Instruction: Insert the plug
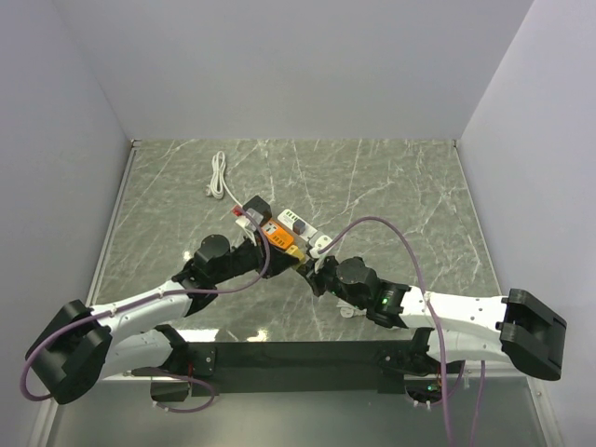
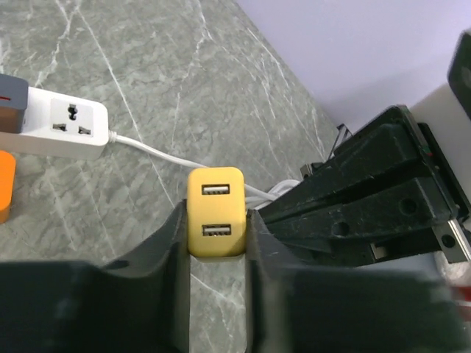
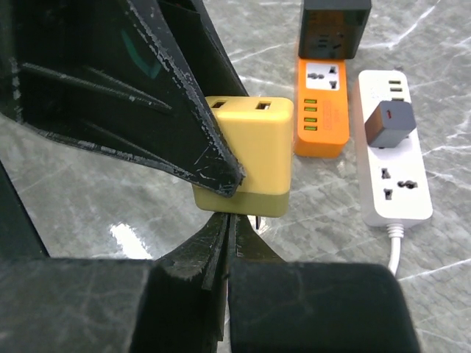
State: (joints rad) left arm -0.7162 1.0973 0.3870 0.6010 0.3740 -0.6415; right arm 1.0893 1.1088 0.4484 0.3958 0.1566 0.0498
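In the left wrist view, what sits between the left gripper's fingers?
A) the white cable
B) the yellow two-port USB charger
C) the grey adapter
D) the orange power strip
B: the yellow charger, with its two USB ports facing the camera, sits pressed between the fingers of the left gripper, while the orange power strip lies apart on the table.

Reaching inward from both sides. Clamping the plug (image 2: pixel 215 193) in the left gripper (image 2: pixel 215 217). Pinching the right gripper (image 3: pixel 229 224) shut.
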